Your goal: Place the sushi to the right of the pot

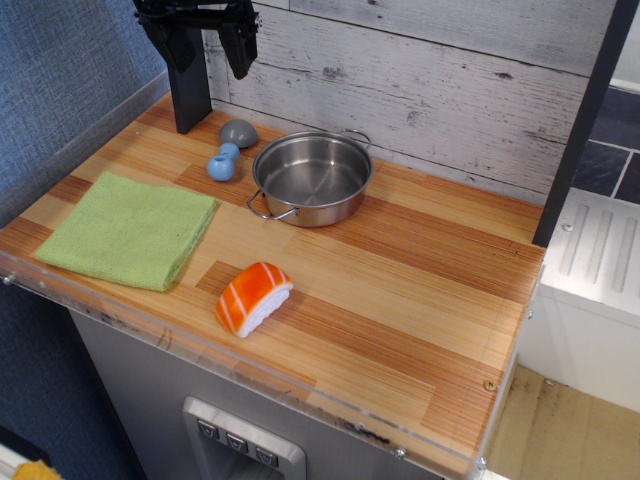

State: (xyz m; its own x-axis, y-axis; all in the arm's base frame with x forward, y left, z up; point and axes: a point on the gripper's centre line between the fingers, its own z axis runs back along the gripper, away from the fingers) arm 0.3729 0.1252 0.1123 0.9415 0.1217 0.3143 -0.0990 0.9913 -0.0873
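The sushi (pixel 252 297), orange top with pale stripes over white rice, lies on the wooden counter near the front edge, in front of and slightly left of the pot. The pot (pixel 312 178), shiny steel with two wire loop handles, stands empty at the back middle. My gripper (pixel 208 45) hangs at the top left, high above the counter, far behind and left of the sushi. Its two black fingers are spread apart with nothing between them.
A blue-grey dumbbell-shaped toy (pixel 229 149) lies just left of the pot. A folded green cloth (pixel 132 229) covers the left part of the counter. A plank wall (pixel 420 80) runs behind. A dark post (pixel 585 120) stands at the right. The wooden counter (pixel 430 290) stretches bare to the pot's right.
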